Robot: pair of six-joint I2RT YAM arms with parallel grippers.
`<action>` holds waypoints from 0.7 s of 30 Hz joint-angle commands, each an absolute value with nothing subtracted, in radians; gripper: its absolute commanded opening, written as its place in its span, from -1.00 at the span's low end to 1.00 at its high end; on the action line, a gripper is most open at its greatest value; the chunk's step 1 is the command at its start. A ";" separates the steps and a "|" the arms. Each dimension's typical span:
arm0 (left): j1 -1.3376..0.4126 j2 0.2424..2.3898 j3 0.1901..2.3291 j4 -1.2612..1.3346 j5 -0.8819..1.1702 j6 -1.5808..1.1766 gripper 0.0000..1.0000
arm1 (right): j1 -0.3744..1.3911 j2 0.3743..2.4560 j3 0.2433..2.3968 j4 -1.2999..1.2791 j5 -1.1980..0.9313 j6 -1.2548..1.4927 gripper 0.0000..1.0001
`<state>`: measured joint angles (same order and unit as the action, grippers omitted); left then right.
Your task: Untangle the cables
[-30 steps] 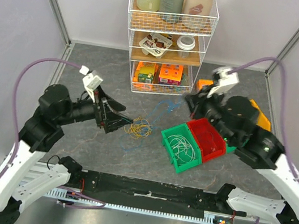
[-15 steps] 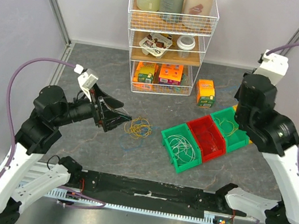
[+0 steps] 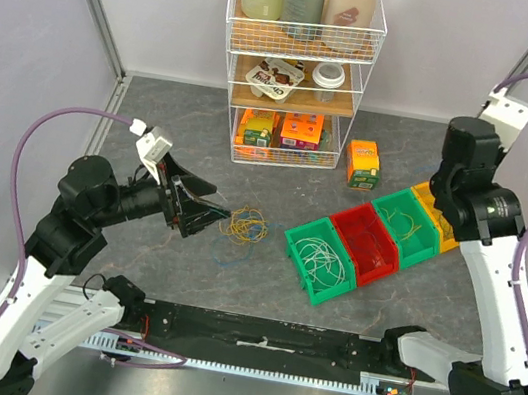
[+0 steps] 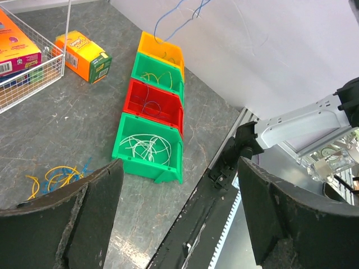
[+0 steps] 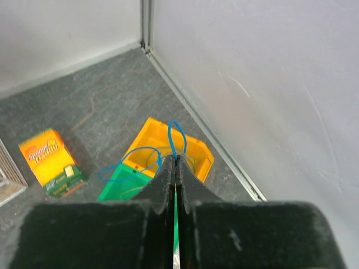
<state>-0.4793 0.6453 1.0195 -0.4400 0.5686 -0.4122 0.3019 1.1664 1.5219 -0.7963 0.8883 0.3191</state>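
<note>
Right jaws: my right gripper (image 5: 174, 161) is pressed together, pinching the blue cable (image 5: 175, 131); its loops hang out past the fingertips.
Below them: the yellow bin (image 5: 199, 150), last in the row by the wall, with the far green bin (image 5: 120, 189) next to it.
Left jaws: my left gripper (image 3: 211, 212) is spread wide and empty, high above the table with the yellow cable (image 3: 247, 223) on it.
Risk, right: the wire is hair-thin. It may slide from the pinch or cling to a pad on release. One loop trails over the far green bin and could drop there or hook its rim.
Risk, left: a blue strand (image 4: 84, 166) lies at the yellow tangle, so a grab may take both.
Around: white cable (image 3: 320, 258) in the near green bin (image 3: 295, 235); red bin (image 3: 366, 243); orange box (image 3: 362, 163); wire rack (image 3: 297, 61).
In the way: nothing that I can see.
</note>
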 commanded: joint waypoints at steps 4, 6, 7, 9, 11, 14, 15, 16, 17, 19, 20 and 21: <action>-0.480 0.624 1.003 -0.452 0.571 -0.367 0.76 | 0.184 1.206 1.608 -0.729 0.888 0.287 -1.00; -0.482 0.618 1.002 -0.463 0.566 -0.361 0.76 | 0.138 1.219 1.591 -0.707 0.896 0.285 -1.00; -0.480 0.617 0.999 -0.471 0.563 -0.357 0.76 | 0.115 1.230 1.582 -0.692 0.891 0.285 -1.00; -0.480 0.612 0.994 -0.482 0.552 -0.351 0.76 | 0.068 1.250 1.546 -0.654 0.868 0.285 -1.00; -0.482 0.606 0.991 -0.491 0.542 -0.345 0.76 | 0.026 1.275 1.513 -0.623 0.857 0.298 -1.00; -0.480 0.595 0.985 -0.491 0.531 -0.344 0.76 | -0.044 1.319 1.453 -0.568 0.826 0.317 -1.00; -0.480 0.591 0.983 -0.488 0.532 -0.345 0.76 | -0.061 1.337 1.441 -0.565 0.801 0.333 -1.00; -0.480 0.589 0.980 -0.485 0.535 -0.345 0.76 | -0.074 1.353 1.431 -0.560 0.770 0.351 -1.00; -0.480 0.589 0.976 -0.483 0.538 -0.345 0.76 | -0.078 1.365 1.416 -0.557 0.744 0.371 -1.00; -0.480 0.588 0.970 -0.486 0.538 -0.339 0.76 | -0.080 1.379 1.370 -0.526 0.697 0.391 -1.00; -0.482 0.586 0.966 -0.489 0.535 -0.336 0.76 | -0.081 1.385 1.343 -0.516 0.680 0.402 -1.00; -0.479 0.586 0.963 -0.494 0.531 -0.331 0.76 | -0.083 1.391 1.324 -0.508 0.666 0.414 -1.00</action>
<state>-0.4793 0.5919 0.9756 -0.4927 0.5484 -0.3794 -0.0803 1.3842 1.3853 -0.5865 0.7601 0.3454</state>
